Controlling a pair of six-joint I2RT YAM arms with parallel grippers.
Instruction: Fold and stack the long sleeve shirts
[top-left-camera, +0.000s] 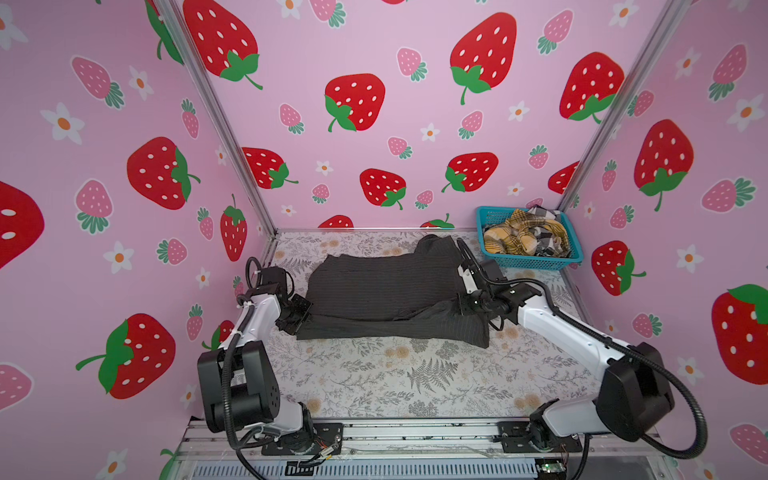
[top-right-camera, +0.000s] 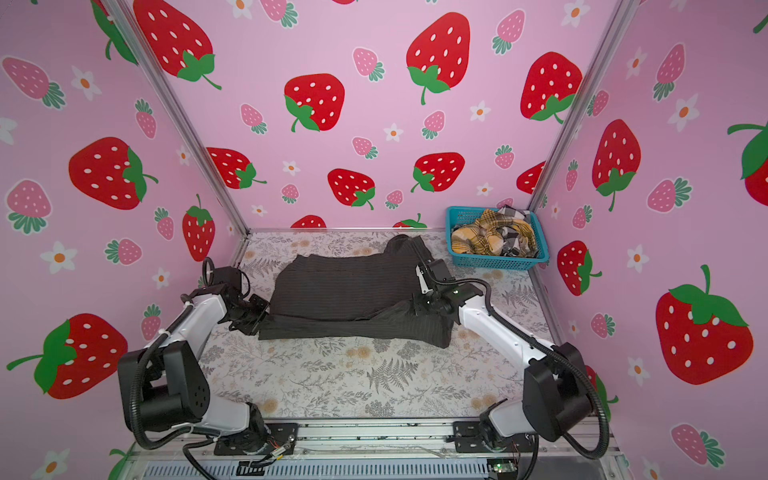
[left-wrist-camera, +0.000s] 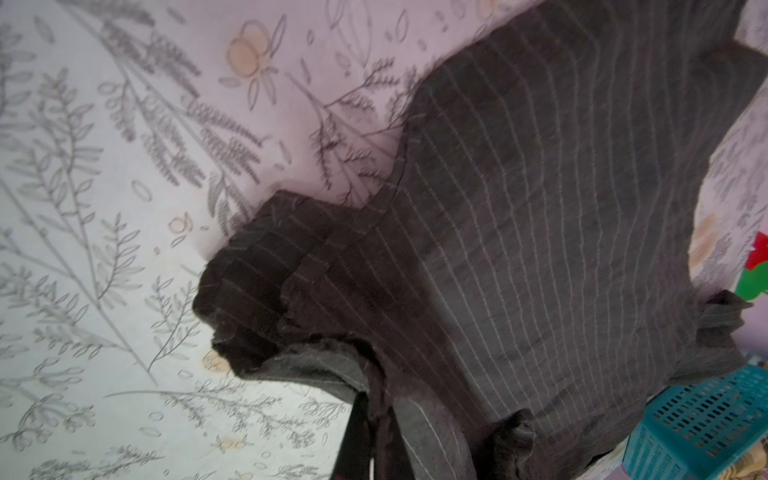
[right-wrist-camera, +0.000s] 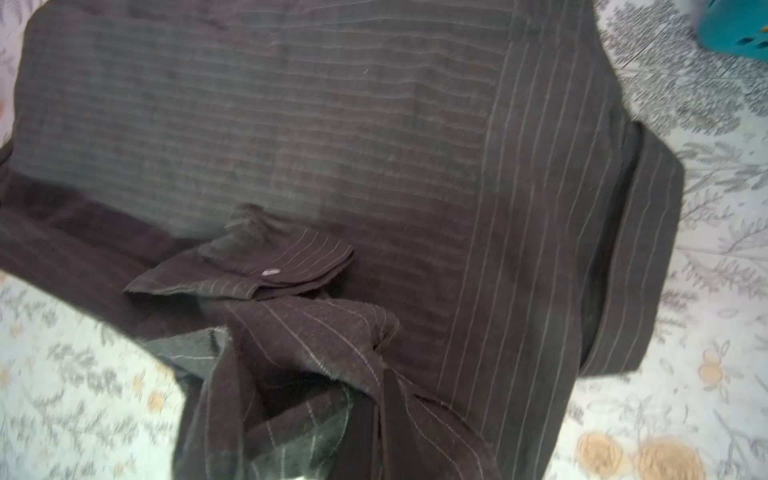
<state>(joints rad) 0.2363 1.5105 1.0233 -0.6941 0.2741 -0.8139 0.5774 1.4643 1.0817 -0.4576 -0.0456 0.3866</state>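
The dark charcoal pinstriped shirt (top-left-camera: 382, 286) lies spread on the floral table (top-left-camera: 415, 374) just beside the turquoise mesh basket (top-left-camera: 532, 262), and 2 grippers pinch opposite ends of its near side, probably so the cloth lifts evenly for a fold. The left gripper (top-left-camera: 300, 320) is clamped on the corner farthest from the basket, while the right gripper (top-left-camera: 465, 307) is clamped on bunched cloth, apparently a sleeve, at the end nearest it. The basket holds 2 crumpled garments, a mustard-yellow plaid shirt (top-left-camera: 515, 239) touching a black-and-white checked shirt (top-left-camera: 544, 216), both not yet folded.
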